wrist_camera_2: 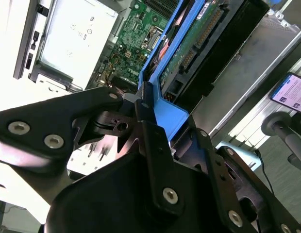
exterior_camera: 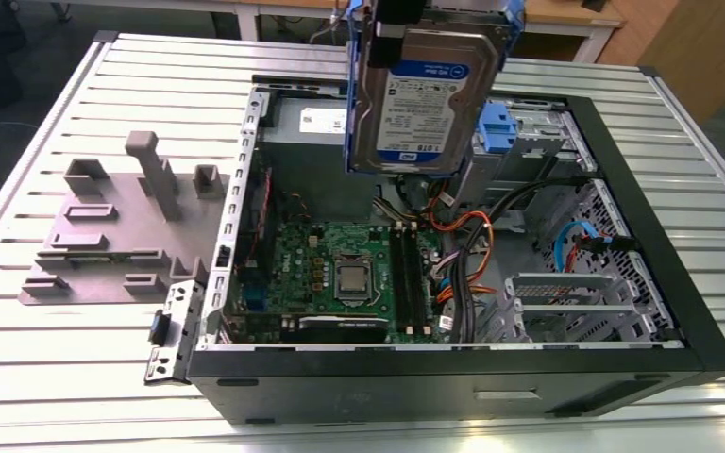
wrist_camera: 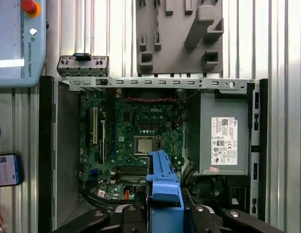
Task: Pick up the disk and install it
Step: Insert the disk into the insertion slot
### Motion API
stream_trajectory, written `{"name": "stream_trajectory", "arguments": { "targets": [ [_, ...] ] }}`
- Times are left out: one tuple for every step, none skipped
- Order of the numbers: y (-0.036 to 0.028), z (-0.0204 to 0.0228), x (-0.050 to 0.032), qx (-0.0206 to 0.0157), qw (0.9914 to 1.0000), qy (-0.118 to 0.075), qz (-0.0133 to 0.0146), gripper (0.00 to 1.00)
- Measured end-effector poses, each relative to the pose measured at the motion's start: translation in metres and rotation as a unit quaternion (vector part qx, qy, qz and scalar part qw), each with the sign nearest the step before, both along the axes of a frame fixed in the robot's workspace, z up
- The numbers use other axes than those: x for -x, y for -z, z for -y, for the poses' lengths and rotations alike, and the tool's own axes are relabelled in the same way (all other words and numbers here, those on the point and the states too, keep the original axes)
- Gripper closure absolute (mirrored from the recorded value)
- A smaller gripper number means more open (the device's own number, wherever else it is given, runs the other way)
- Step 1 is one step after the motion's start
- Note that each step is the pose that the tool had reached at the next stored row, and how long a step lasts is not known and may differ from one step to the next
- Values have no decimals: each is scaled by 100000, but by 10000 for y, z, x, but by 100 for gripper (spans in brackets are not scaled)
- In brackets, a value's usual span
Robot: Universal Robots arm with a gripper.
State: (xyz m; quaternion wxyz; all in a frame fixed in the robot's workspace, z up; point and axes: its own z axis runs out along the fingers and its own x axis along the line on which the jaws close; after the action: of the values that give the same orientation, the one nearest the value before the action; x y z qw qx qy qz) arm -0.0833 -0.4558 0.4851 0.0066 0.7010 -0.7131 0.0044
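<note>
The gripper [wrist_camera_2: 143, 104] is clenched on the blue carrier rail of the disk [exterior_camera: 423, 94], which hangs upright from it in mid-air. Directly below the gripper lies the open computer case [exterior_camera: 646, 245], its green motherboard [exterior_camera: 337, 269] exposed. Off to one side of the gripper, a grey slotted stand [exterior_camera: 110, 236] rests on the slatted table [exterior_camera: 35, 377].

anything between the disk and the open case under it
No cover: the case is open and the disk, clamped in the hand, hangs above it. Loose cables lie inside near the bays.
</note>
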Motion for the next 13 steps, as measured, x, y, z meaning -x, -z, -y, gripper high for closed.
{"name": "stream_trajectory", "arguments": {
  "targets": [
    [0, 10, 0, 2, 100000, 4, 0, 64],
    [0, 18, -1, 5, 100000, 0, -1, 64],
    [0, 31, -1, 11, 100000, 1, -6, 64],
    [2, 50, -1, 2, 100000, -1, 1, 64],
    [3, 72, -1, 2, 100000, -3, 1, 64],
    [5, 95, -1, -4, 100000, -4, 3, 64],
    [6, 116, -1, -4, 100000, -1, 2, 64],
    [7, 137, -1, -2, 100000, 1, 3, 64],
    [6, 157, -1, 7, 100000, -3, -1, 64],
    [7, 173, -1, 2, 100000, -2, 1, 64],
    [8, 187, -1, 2, 100000, -1, 2, 64],
    [9, 199, -2, 1, 100000, 0, 0, 64],
    [10, 206, -9, 0, 100000, 2, 1, 64]
  ]
}}
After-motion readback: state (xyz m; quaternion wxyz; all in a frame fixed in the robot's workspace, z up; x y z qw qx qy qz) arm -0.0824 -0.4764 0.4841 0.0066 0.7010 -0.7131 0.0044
